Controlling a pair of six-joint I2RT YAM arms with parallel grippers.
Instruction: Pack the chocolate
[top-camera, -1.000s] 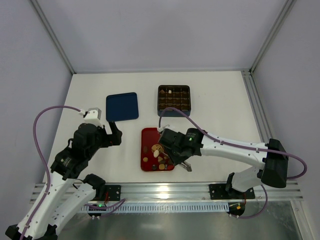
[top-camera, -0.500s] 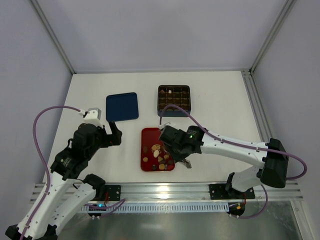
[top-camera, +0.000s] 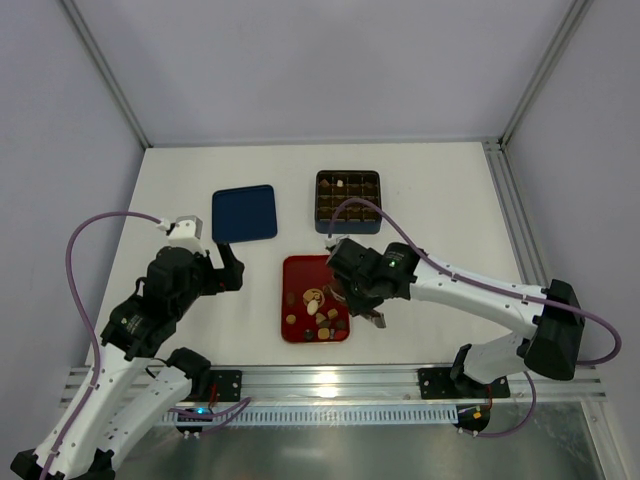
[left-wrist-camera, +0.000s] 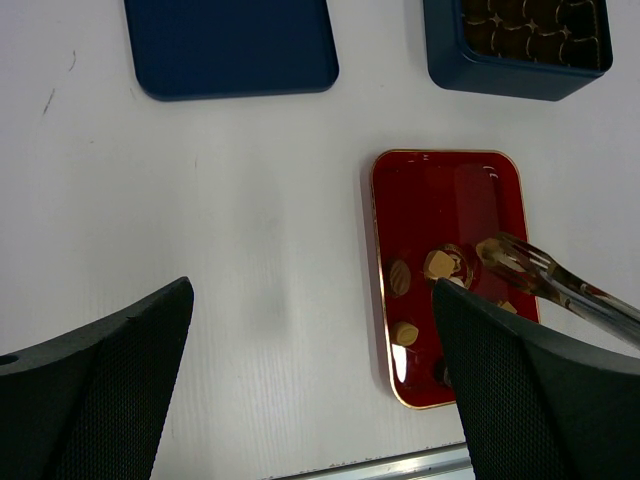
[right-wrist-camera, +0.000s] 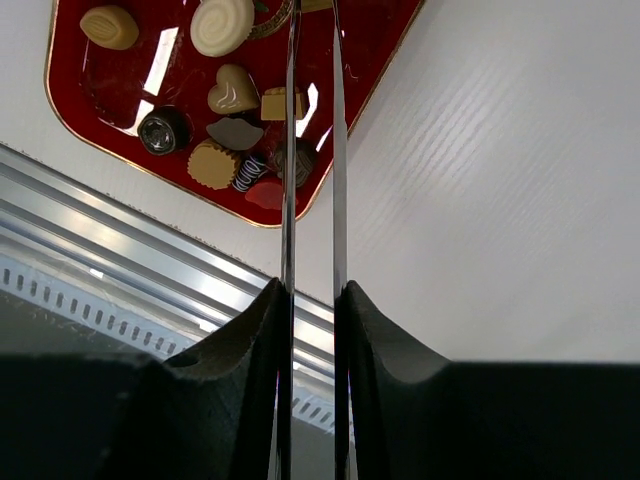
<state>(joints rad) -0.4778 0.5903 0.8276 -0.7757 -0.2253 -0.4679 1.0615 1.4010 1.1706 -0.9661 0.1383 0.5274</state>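
Observation:
Several chocolate pieces (top-camera: 316, 318) lie in the near half of the flat red tray (top-camera: 299, 268), tan, cream and dark ones (right-wrist-camera: 222, 25). My right gripper (top-camera: 357, 300) (right-wrist-camera: 312, 290) is shut on a pair of metal tongs (right-wrist-camera: 290, 150), squeezing the blades close together. The tongs (left-wrist-camera: 560, 285) reach over the tray (left-wrist-camera: 440, 190), and a small tan piece seems pinched at their tips. The tips are cut off in the right wrist view. My left gripper (top-camera: 228, 265) (left-wrist-camera: 312, 290) is open over bare table left of the tray.
The dark blue box (top-camera: 348, 225) with grid compartments stands beyond the tray and holds a few pieces. Its wall (left-wrist-camera: 500, 80) shows in the left wrist view. The blue lid (top-camera: 244, 212) (left-wrist-camera: 230, 45) lies flat at the far left. An aluminium rail (right-wrist-camera: 150, 250) runs along the near edge.
My right arm has shifted the tongs slightly toward the far side while squeezing them tighter. The left arm has not moved.

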